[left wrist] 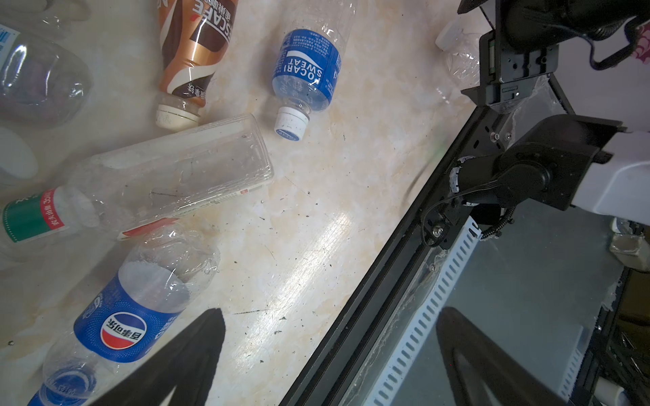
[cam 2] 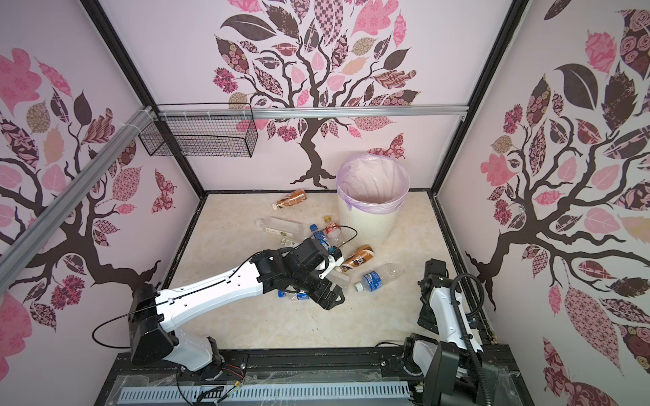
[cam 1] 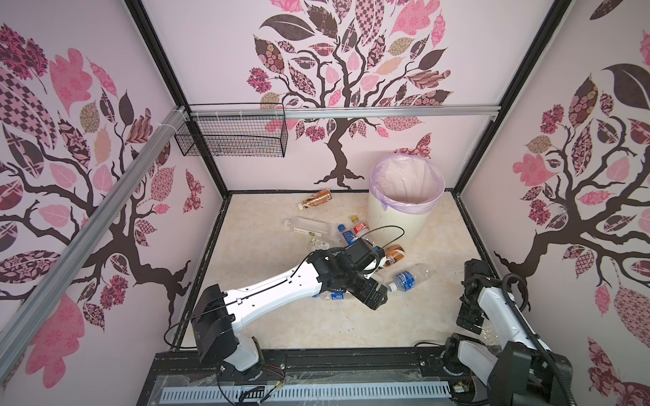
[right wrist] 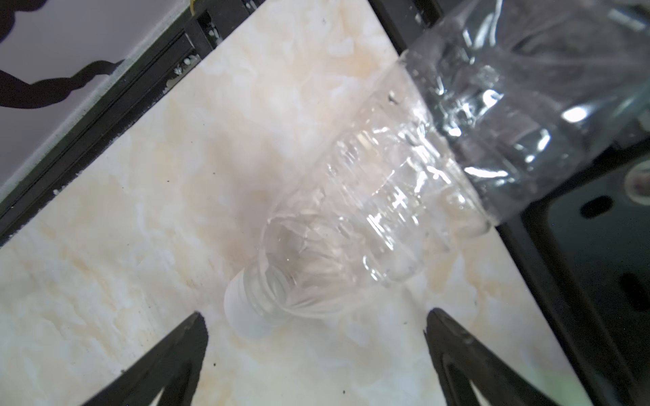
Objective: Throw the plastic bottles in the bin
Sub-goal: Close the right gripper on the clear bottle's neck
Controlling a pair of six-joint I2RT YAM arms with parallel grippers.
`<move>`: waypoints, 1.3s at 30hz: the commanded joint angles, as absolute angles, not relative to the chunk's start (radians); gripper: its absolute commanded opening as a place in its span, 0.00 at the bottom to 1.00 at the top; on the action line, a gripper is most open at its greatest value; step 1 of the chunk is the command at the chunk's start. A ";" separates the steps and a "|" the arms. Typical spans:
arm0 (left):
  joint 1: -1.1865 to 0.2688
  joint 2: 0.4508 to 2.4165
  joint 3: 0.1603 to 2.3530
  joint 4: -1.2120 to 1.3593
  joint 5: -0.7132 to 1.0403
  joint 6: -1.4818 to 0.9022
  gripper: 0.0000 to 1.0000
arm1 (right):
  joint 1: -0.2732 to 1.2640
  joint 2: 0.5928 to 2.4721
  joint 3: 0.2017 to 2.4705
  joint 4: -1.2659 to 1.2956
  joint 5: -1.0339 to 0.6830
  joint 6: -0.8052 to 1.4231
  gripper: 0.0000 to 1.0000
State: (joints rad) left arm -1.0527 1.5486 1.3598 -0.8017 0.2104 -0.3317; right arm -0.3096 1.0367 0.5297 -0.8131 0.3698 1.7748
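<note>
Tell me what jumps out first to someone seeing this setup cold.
Big tree decals cover the pink walls. On the floor, plastic bottles lie scattered in the middle, near the lilac-lined bin at the back. The left hand hangs open over them.

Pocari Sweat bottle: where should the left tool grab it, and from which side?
Take the Pocari Sweat bottle across its blue-labelled belly, from straight above, closing across the long axis. It lies flat on its side, with bare floor along both flanks.

Scattered bottles (cam 2: pixel 374 279), upright bin (cam 2: pixel 364 225) beside them
</note>
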 commanded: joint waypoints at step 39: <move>-1.038 1.583 1.401 -0.841 0.198 -0.255 0.98 | -0.364 1.092 0.419 -0.650 0.349 1.882 0.87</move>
